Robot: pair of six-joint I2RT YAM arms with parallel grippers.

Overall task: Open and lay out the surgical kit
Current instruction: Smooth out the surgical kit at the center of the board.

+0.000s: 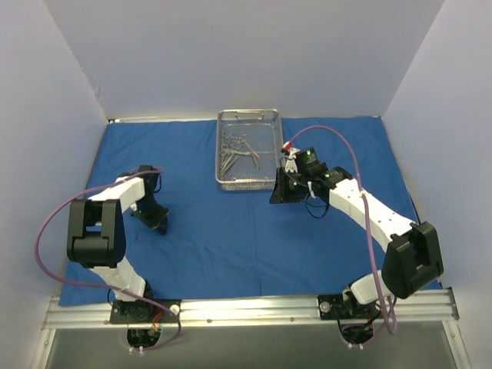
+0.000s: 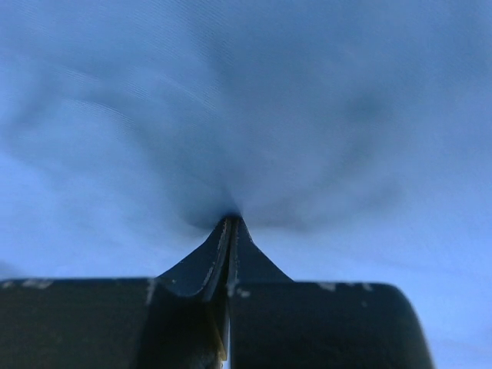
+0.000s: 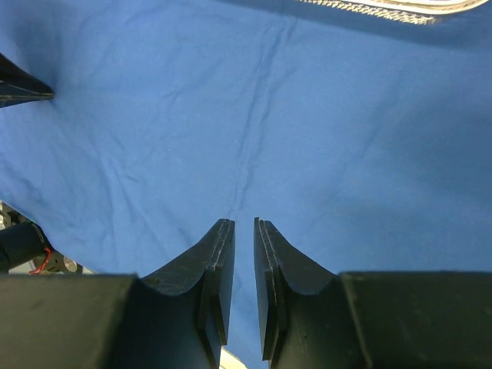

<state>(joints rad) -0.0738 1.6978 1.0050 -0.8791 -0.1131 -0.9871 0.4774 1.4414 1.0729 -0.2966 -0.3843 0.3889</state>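
- Nearest of all, a metal rail (image 1: 254, 311) carried both arm bases along the table's front edge; beyond it the royal-blue cloth wrap (image 1: 231, 246) lay opened out and spread flat, covering almost the whole tabletop up to the back wall.
- On the left, the left gripper (image 1: 157, 221) pointed down onto the cloth, well apart from the tray; in its wrist view (image 2: 231, 219) the fingers (image 2: 211, 265) were pressed tight together with no gap, their tips at the fabric; creases ran in toward the tips, so a pinch of cloth may have been caught there, though the blur made that hard to judge.
- Farther up on the right, the right gripper (image 1: 277, 191) hung low over the cloth, just beside the tray's near right corner; seen from its own wrist (image 3: 244, 224), its fingers (image 3: 219, 254) stood a narrow slit apart; only blue cloth showed between them, and they gripped nothing.
- The wire-mesh tray (image 1: 218, 157) sat upright on the cloth at centre back, its far end near the cloth's rear edge; a strip of its mesh showed along the top of the right wrist view (image 3: 400, 8).
- Inside the tray, the instruments (image 1: 237, 148) lay in a loose, overlapping heap toward its left half; their number could not be told.
- Farthest off, white walls (image 1: 231, 54) closed in the table on three sides.
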